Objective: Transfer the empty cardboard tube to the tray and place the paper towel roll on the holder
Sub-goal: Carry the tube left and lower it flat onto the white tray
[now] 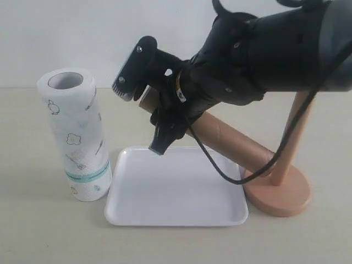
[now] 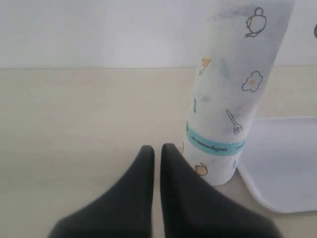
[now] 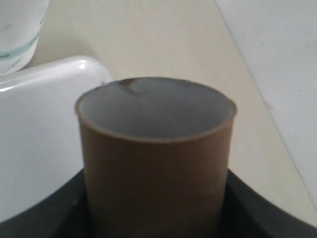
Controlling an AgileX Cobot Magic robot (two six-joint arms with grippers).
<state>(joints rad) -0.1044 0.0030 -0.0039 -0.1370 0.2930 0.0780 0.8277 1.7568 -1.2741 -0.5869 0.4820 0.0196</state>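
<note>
Tube (image 1: 231, 142) hangs tilted, clamped by my right gripper (image 1: 144, 113) for lowering onto the tray (image 1: 176, 192); left gripper (image 2: 157, 151) closed, empty.

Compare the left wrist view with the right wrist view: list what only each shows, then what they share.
Only the left wrist view: the left claw, shut on nothing, and the teapot and fried-egg doodles on the paper towel roll. Only the right wrist view: the empty cardboard tube, open end toward the camera, gripped by the right claw. Both: the roll's teal band, the white tray and the beige tabletop.
</note>
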